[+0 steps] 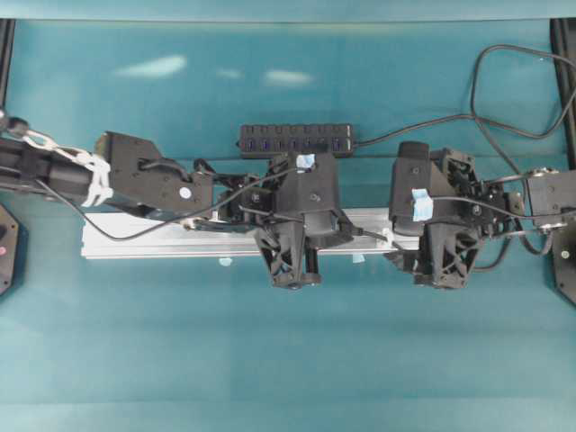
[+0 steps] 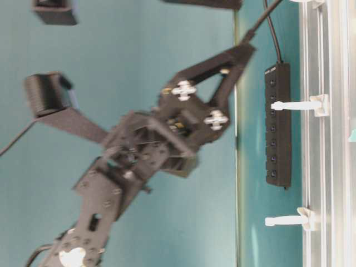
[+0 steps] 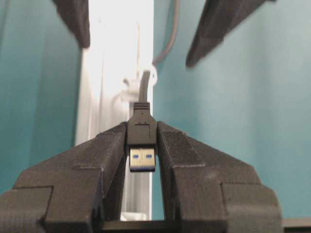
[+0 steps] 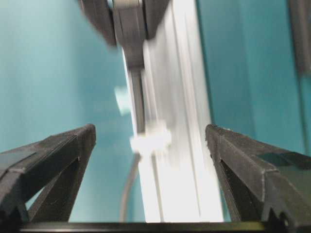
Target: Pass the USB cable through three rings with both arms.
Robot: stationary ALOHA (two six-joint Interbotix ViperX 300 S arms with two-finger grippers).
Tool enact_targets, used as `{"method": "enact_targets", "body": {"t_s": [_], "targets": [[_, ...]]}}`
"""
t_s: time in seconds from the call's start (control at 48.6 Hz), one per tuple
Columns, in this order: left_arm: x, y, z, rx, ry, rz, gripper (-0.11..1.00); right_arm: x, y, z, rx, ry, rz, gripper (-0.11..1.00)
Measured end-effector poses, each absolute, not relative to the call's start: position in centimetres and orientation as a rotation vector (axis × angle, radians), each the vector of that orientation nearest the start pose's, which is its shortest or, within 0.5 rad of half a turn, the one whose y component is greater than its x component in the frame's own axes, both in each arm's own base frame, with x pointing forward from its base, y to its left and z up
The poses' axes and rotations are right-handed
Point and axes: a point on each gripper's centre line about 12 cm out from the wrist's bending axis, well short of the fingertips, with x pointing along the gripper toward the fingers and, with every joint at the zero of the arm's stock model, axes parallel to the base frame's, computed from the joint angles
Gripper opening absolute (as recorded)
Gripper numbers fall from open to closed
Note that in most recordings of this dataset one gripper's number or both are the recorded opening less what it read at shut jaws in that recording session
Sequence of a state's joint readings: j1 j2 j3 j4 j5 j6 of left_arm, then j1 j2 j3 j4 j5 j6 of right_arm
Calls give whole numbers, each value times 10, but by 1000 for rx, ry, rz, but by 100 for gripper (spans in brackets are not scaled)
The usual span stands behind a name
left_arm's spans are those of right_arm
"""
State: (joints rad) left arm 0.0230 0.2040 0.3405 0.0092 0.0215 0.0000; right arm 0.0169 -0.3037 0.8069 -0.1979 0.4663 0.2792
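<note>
In the left wrist view my left gripper (image 3: 142, 128) is shut on the dark plug of the USB cable (image 3: 142, 138). From the plug the thin cable runs ahead through a whitish ring (image 3: 127, 88) on the silver rail (image 3: 104, 111). Beyond it the right gripper's fingers (image 3: 218, 29) stand spread. In the right wrist view the right gripper (image 4: 150, 133) is open around that ring (image 4: 151, 140), holding nothing, and the cable (image 4: 127, 189) hangs out of the ring toward the camera. From overhead both grippers (image 1: 346, 230) (image 1: 401, 241) face each other over the rail by the right ring (image 1: 389, 238).
The rail (image 1: 153, 241) lies across the middle of the teal table. A black multi-port hub (image 1: 295, 139) sits just behind it, its cable (image 1: 504, 85) looping to the right. The table-level view shows two rings (image 2: 297, 104) (image 2: 289, 221) upright on the rail, next to the hub (image 2: 278, 125).
</note>
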Motion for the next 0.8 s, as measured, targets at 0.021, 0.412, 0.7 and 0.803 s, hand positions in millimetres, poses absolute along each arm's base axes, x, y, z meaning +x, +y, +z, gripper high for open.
{"method": "enact_targets", "body": {"t_s": [0.021, 0.412, 0.7, 0.803], "targets": [[475, 10, 193, 6, 560, 18, 22, 299, -5, 192, 44, 950, -114, 79], [472, 11, 206, 22, 540, 15, 22, 319, -3, 200, 50, 846, -87, 77], [472, 11, 205, 22, 546, 15, 22, 323, -4, 194, 53, 840, -86, 45], [471, 11, 204, 22, 551, 15, 22, 323, -5, 195, 54, 837, -89, 23]]}}
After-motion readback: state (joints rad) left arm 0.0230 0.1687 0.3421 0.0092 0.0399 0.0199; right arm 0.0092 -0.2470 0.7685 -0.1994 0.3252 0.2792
